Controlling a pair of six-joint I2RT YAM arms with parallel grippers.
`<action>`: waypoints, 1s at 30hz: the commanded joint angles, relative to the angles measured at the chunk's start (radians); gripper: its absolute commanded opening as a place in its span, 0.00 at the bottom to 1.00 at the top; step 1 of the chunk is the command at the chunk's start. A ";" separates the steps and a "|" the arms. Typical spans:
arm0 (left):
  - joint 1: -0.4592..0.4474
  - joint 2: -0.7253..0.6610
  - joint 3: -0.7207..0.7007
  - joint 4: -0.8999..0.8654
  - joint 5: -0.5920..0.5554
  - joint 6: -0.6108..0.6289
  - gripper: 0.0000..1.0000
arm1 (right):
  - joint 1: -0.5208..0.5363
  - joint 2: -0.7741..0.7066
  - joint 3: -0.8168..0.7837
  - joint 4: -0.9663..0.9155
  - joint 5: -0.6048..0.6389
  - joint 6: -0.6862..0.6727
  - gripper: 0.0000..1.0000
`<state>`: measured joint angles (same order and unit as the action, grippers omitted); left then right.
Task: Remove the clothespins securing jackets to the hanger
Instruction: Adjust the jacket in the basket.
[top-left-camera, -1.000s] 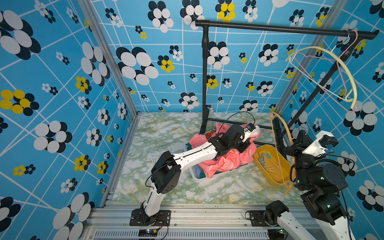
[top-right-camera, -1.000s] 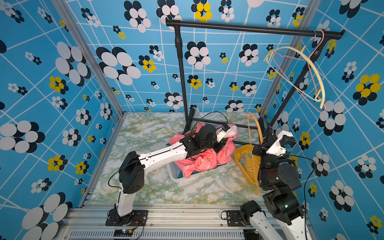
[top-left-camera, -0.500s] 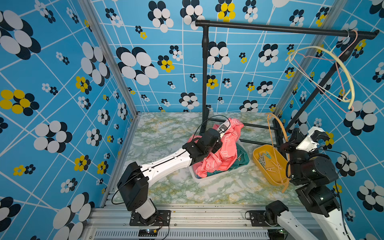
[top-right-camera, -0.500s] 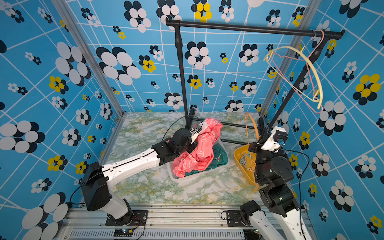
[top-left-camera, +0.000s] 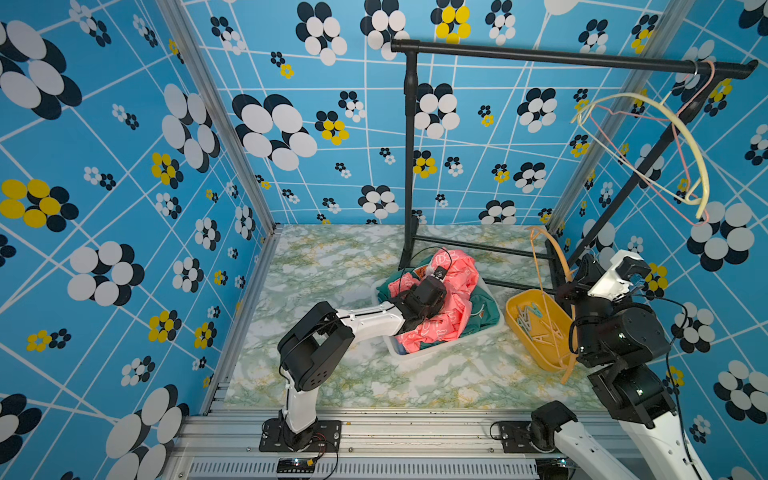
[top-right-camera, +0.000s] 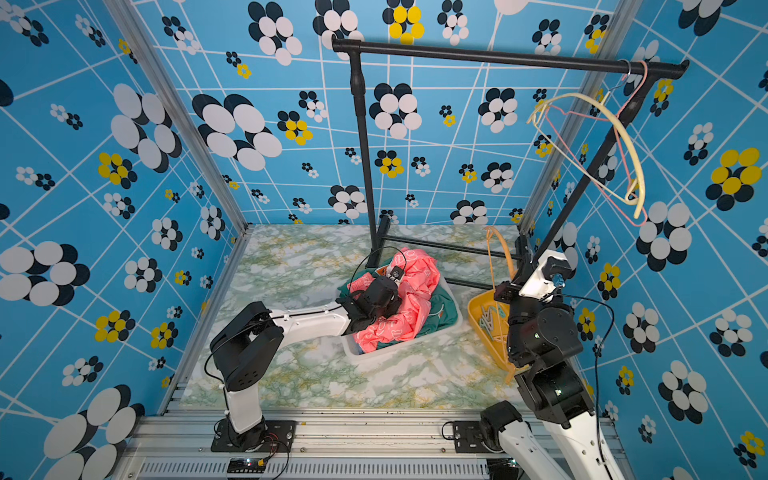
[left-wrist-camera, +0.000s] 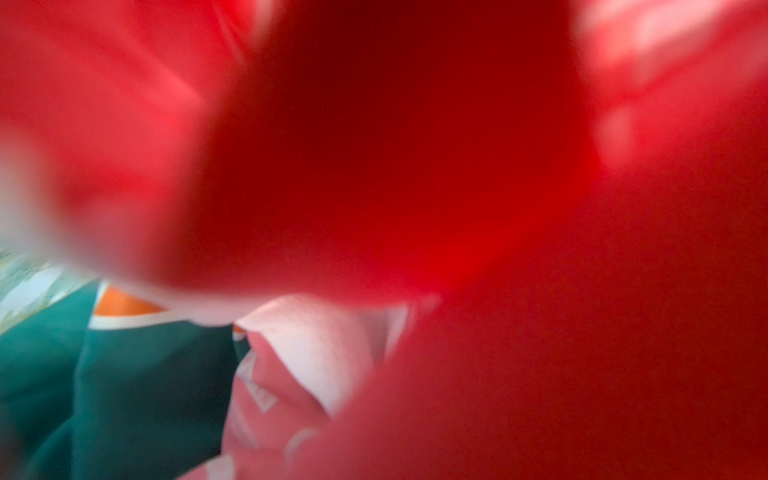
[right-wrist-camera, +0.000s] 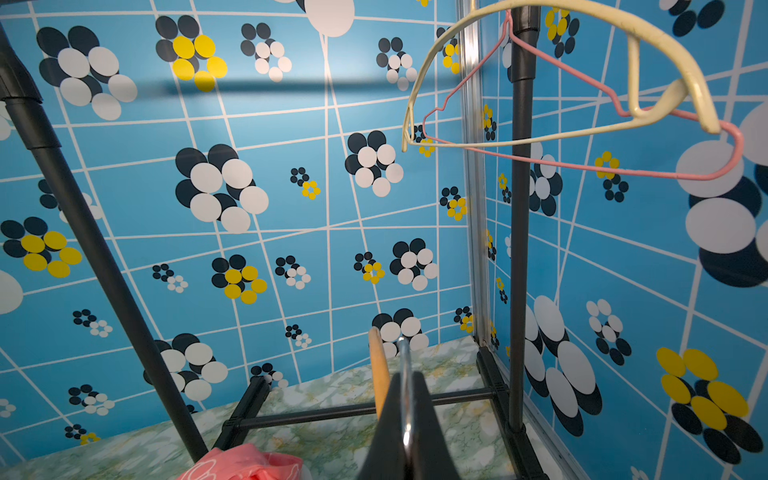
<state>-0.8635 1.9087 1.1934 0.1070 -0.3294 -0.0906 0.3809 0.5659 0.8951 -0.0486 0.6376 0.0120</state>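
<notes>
The pink jackets piece (top-left-camera: 457, 286) (top-right-camera: 415, 291) lies bunched over a teal one (top-left-camera: 484, 309) in a white bin (top-left-camera: 419, 353). My left gripper (top-left-camera: 444, 301) is buried in the pink fabric and shut on it. Its fingers are hidden, and pink cloth (left-wrist-camera: 415, 166) fills the left wrist view, with teal cloth (left-wrist-camera: 124, 395) beside it. My right gripper (right-wrist-camera: 405, 380) (top-left-camera: 577, 278) is shut on the chrome hook (right-wrist-camera: 403, 353) of an orange hanger (top-left-camera: 548, 274) held upright at the right. Several clothespins (top-left-camera: 534, 324) lie in a yellow basket (top-left-camera: 515, 297).
A black garment rack (top-left-camera: 540, 54) spans the back, with its base bars (top-left-camera: 478, 247) on the marble table behind the bin. A cream hanger (top-left-camera: 673, 124) and a pink wire hanger (top-left-camera: 648, 187) hang at the rail's right end. Blue patterned walls close in on three sides.
My left arm drew back and lowered the pink jacket, which was hoisted half a second ago, down into the bin. The right arm shifted slightly, still gripping the hanger.
</notes>
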 joint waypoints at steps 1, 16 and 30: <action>0.028 0.094 -0.057 -0.138 0.023 -0.031 0.00 | 0.001 -0.008 0.040 0.018 -0.015 0.019 0.00; 0.006 -0.453 0.024 -0.308 -0.063 0.092 0.99 | 0.001 0.090 0.150 -0.101 -0.260 0.039 0.00; 0.100 -0.418 0.260 -0.043 0.624 -0.531 0.97 | 0.001 0.085 -0.018 0.285 -0.531 0.015 0.00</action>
<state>-0.7879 1.4467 1.4136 -0.0456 0.0589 -0.3954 0.3809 0.6407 0.9123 0.0532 0.1970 0.0399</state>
